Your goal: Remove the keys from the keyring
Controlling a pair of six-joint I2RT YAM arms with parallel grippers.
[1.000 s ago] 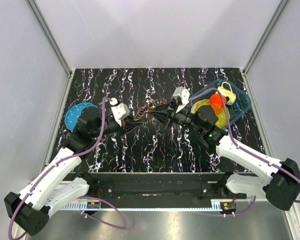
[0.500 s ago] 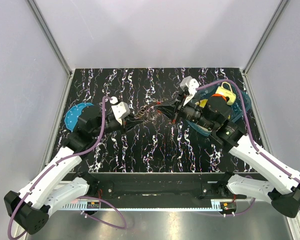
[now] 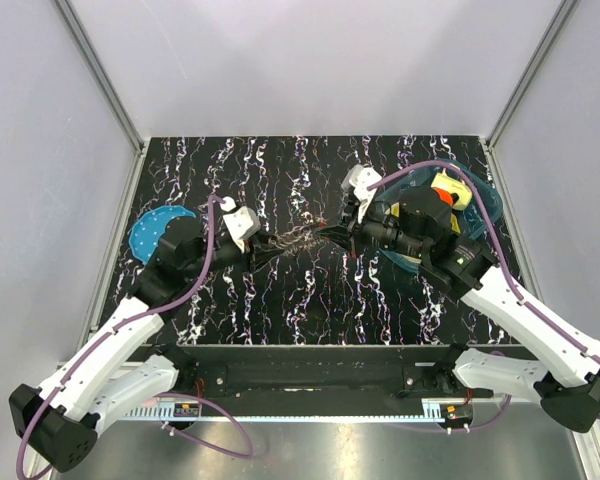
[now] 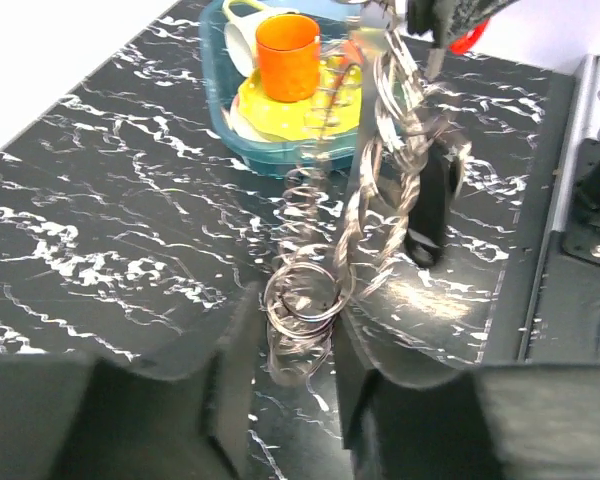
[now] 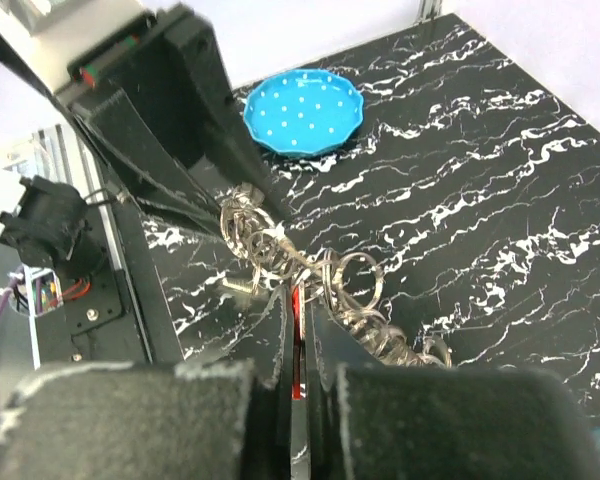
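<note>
Between the two arms, just left of centre in the overhead view, the keys (image 3: 298, 237) show only as a thin glinting string above the table (image 3: 280, 170) — too small there for us to count. From the left wrist their upper end blurs and runs off the top edge of the frame, and we cannot make out single key shapes among the loops.

At the bottom centre of that view the keyring (image 4: 302, 296) sits between the fingers of the left gripper (image 3: 261, 246). The jaws stand a little apart around it, and we cannot tell whether the pads pinch it or merely flank it. The right gripper (image 5: 297, 292) is pressed tight — its dark fingers nip the red piece (image 5: 297, 340), low in the middle of its wrist view.

The metal is silvery and wiry, coiled into linked round loops. We also see a scalloped blue disc (image 5: 302, 112) with pale dots, and an orange cup (image 4: 288, 58) in a translucent teal tray (image 4: 212, 60). The table is black with white veins.
</note>
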